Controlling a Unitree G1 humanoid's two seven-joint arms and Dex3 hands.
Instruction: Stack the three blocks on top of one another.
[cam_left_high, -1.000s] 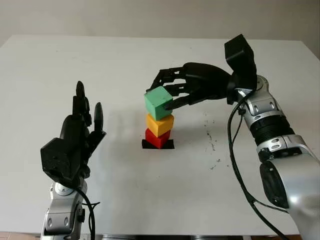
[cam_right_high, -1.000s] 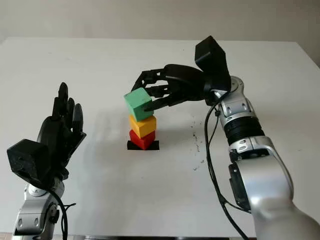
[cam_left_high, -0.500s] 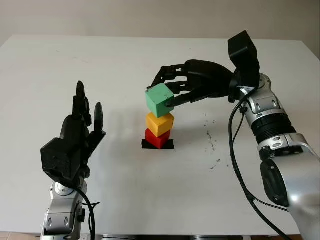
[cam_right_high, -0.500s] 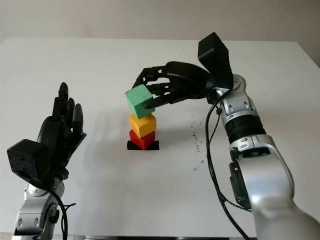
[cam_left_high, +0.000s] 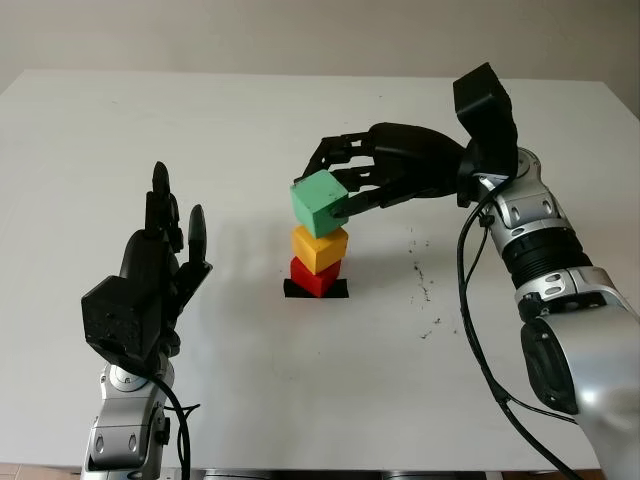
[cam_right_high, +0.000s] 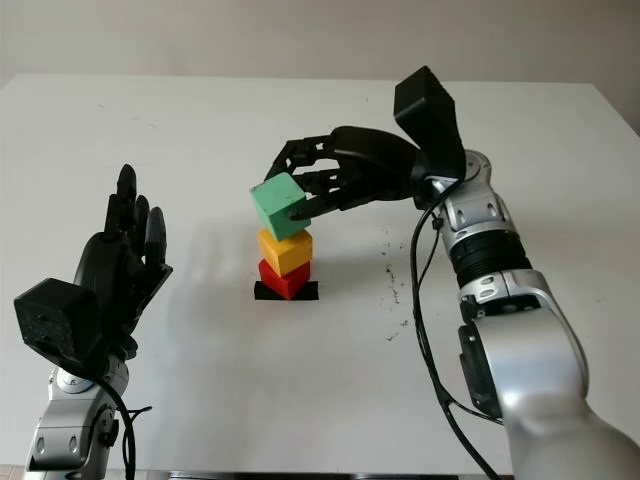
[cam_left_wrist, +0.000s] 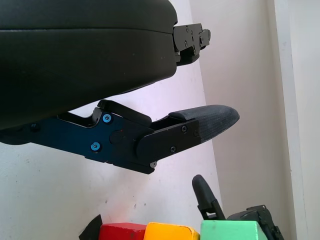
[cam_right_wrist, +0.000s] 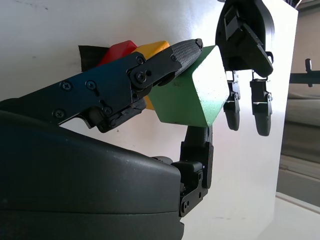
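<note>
Progress over the last second was small: the green block (cam_left_high: 320, 203), which had sat lower and close over the yellow block (cam_left_high: 320, 249), was raised a little half a second before and then eased back down, ending tilted just above the yellow one. The right hand (cam_left_high: 352, 187) had kept its fingers closed on the block throughout, reaching in from the right side of the white table (cam_left_high: 250, 110). I judged this as fine alignment rather than a setback, with 2 of the 3 blocks already stacked and the last not yet released.

The yellow block sat on the red block (cam_left_high: 314, 277), which stood on a small black mat (cam_left_high: 316, 289) near the middle of the table. The left hand (cam_left_high: 160, 265) was open and held upright, well apart from the stack at the near left, unchanged in place.

From the head views I could not tell whether green and yellow touched. The right wrist view showed what they hid: a thumb pad (cam_right_wrist: 186, 51) pressed on 1 face of the green block (cam_right_wrist: 192, 90) and another finger below it, with the block's corner overlapping the yellow one. The left wrist view showed the 3 blocks in a row along 1 edge, green (cam_left_wrist: 230, 231) beside yellow (cam_left_wrist: 170, 231) beside red (cam_left_wrist: 122, 232).
</note>
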